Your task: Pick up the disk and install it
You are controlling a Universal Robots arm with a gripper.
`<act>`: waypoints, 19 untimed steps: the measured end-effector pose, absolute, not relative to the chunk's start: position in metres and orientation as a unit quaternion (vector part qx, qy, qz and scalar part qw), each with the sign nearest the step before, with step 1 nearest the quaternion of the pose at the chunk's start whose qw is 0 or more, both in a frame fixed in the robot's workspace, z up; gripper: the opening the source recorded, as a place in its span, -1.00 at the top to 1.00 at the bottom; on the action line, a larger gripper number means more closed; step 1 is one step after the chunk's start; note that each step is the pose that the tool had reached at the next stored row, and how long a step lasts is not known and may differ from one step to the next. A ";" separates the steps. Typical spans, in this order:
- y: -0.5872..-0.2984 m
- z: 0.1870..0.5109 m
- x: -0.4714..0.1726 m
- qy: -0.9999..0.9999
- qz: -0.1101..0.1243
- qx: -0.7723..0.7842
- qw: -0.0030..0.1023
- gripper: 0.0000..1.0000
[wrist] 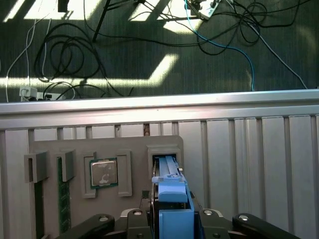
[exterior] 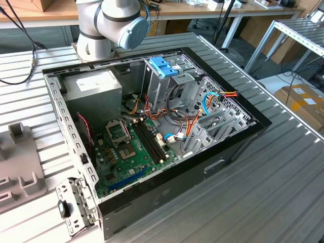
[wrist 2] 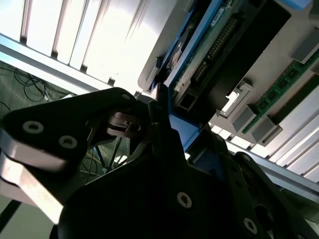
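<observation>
The disk (wrist: 167, 167) stands on edge in a slot of the grey holder plate (wrist: 75, 144), its blue rails and blue tab end (wrist: 172, 191) pointing at the camera. In the first wrist view my gripper (wrist: 173, 219) has a black finger tight against each side of the blue tab, shut on the disk. In the second wrist view the disk (wrist 2: 209, 45) shows its green circuit-board side and blue rail, with a black finger (wrist 2: 154, 117) pressed on the rail.
The holder plate also carries a processor chip (wrist: 103, 173) and a memory stick (wrist: 63, 194). The open computer case (exterior: 152, 126) lies on the slatted table, with a metal drive cage topped by a blue handle (exterior: 163, 67). The arm's base (exterior: 109, 25) stands behind the case.
</observation>
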State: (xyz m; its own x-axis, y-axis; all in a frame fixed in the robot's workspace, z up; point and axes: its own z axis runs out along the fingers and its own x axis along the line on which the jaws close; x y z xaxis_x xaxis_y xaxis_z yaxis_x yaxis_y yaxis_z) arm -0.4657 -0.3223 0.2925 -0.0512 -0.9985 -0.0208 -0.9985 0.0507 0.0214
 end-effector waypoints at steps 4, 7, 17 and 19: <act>-0.322 0.292 -0.466 0.725 0.015 -0.689 0.000 0.25; -0.322 0.292 -0.466 0.725 0.015 -0.689 0.000 0.25; -0.322 0.296 -0.466 0.725 0.015 -0.689 0.000 0.25; -0.320 0.296 -0.466 0.725 0.015 -0.689 0.000 0.25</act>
State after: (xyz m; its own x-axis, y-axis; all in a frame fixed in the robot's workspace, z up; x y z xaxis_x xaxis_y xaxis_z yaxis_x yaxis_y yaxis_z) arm -0.4656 -0.3204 0.2961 -0.0510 -0.9985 -0.0215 -0.9985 0.0505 0.0214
